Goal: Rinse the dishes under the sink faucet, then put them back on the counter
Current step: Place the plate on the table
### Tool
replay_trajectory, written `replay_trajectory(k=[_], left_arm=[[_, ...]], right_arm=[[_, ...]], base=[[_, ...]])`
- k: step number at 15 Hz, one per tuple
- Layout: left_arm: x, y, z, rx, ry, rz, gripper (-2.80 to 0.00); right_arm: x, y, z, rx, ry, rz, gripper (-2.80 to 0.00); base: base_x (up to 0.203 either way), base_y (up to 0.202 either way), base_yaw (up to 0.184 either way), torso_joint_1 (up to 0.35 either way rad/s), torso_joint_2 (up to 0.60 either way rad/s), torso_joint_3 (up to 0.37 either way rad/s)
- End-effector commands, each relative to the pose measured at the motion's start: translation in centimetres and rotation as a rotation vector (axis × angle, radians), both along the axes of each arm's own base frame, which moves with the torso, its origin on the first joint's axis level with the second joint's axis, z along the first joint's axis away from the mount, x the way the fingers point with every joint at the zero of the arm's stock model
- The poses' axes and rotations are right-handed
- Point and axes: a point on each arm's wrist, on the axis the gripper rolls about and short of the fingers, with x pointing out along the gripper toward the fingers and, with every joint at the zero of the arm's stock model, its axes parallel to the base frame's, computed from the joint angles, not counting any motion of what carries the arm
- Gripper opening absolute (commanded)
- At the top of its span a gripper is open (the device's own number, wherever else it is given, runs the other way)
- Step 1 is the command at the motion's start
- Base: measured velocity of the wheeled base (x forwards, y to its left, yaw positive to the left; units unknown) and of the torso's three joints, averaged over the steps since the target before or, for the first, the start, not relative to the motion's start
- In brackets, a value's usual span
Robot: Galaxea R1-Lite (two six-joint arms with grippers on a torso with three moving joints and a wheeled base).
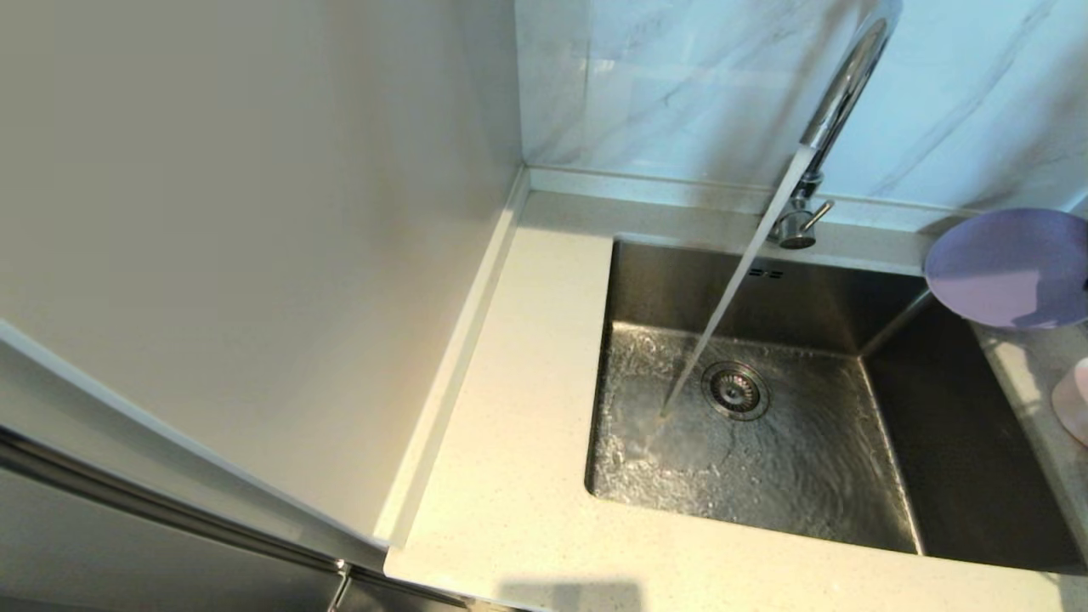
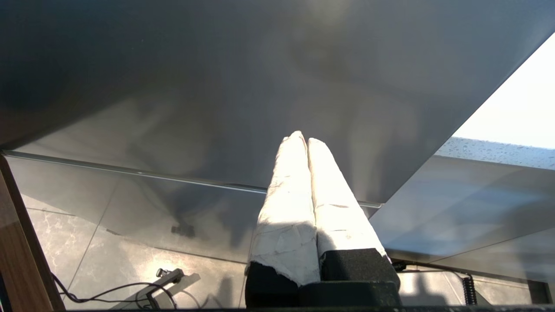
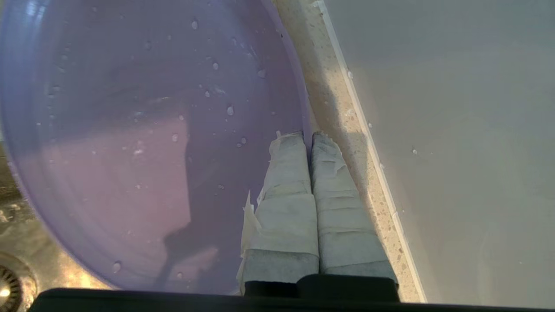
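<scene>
Taped fingers of the right gripper pinch the wet lavender plate by its rim, over the sink's right edge beside the counter. Rinsing looks done; next, setting it down. Left gripper hangs parked, fingers together.

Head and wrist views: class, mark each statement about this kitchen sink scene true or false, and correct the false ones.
1. Water runs from the faucet into the sink. True.
2. The right gripper has its jaws shut on the plate's rim. True.
3. The plate is dry. False: droplets dot it.
4. The plate sits under the stream. False: it is off to the right, over the sink's corner.
5. The left gripper holds a cup. False: its jaws are shut on nothing.
</scene>
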Motion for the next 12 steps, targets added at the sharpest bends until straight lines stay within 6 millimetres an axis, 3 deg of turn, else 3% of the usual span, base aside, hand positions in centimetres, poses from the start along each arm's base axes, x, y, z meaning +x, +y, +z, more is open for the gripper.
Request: replay_trajectory(k=[1, 6, 7, 12], left_arm=[[0.0, 0.0, 0.0, 0.0, 0.0, 0.0, -2.8], [0.0, 0.0, 0.0, 0.0, 0.0, 0.0, -2.8], [0.0, 0.0, 0.0, 0.0, 0.0, 0.0, -2.8], [0.0, 0.0, 0.0, 0.0, 0.0, -0.001, -2.8]], right_arm=[[0.23, -0.43, -0.7, -0.001, 0.021, -0.015, -2.8], [0.56, -1.07, -1.25, -0.031, 0.028, -0.038, -2.8], [0.6, -1.03, -1.27, -0.031, 0.028, -0.042, 0.0], [0.64, -1.05, -1.29, -0.032, 0.026, -0.042, 0.0]], base=[[0.0, 0.0, 0.0, 0.0, 0.0, 0.0], [0.0, 0.0, 0.0, 0.0, 0.0, 0.0], [0.0, 0.0, 0.0, 0.0, 0.0, 0.0], [0.0, 0.0, 0.0, 0.0, 0.0, 0.0]])
